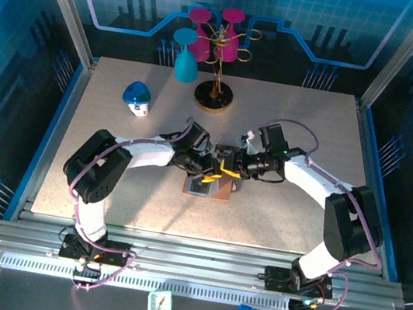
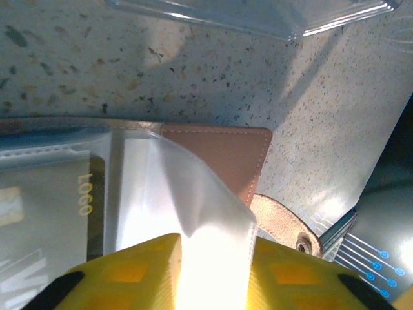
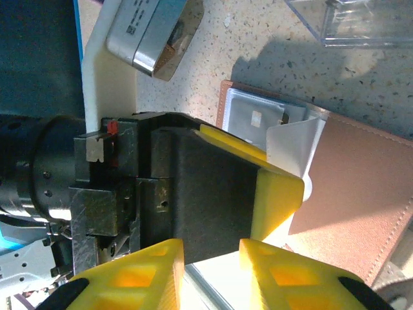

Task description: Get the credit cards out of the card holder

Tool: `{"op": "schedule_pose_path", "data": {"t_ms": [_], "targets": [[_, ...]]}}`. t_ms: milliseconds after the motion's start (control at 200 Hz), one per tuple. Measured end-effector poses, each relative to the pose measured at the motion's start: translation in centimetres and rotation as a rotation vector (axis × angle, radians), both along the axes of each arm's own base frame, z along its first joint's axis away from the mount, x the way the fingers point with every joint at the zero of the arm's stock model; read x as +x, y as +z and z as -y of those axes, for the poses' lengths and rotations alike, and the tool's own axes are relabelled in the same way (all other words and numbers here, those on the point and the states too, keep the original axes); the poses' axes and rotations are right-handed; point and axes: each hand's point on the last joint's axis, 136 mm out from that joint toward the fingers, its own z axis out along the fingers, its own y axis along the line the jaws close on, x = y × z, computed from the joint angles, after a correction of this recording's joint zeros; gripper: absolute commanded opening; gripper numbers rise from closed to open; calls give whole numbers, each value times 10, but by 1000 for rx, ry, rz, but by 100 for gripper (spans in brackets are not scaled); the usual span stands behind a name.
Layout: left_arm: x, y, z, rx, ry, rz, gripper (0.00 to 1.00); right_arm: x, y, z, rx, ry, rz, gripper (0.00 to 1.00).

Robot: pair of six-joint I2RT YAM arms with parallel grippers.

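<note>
Matt leather-like card holder [image 2: 219,161] with glossy plastic sleeve [image 2: 193,206].

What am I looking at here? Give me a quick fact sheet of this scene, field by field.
setting: speckled table, two robot arms meeting mid-table
card holder: brown, lying open under both grippers
left gripper: closing on a clear plastic sleeve of the holder
right gripper: low beside the left one; partly open
card: dark, marked LOGO, inside a sleeve
clear box: just beyond the holder
far side: stand with pink and teal glasses; blue-and-white object
</note>
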Motion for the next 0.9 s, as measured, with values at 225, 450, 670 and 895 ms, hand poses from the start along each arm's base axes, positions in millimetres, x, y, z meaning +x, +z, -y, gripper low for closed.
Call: {"op": "schedule_pose_path", "data": {"t_ms": [225,450,670,895], "targets": [[5,-3,6,-3,-9,-6,13,-4,-3,8,-12,-15,-11,29],[7,-2,13,-4,-20,-9,7,-3,-2,12,-13,-22,-7,29],[12,1,23,-18,-35,2,19,-3,-1,15,-13,-27,-4,29],[13,3,24,-13,-37,-2,41,-2,-2,16,-14,-30,-6,29]]}}
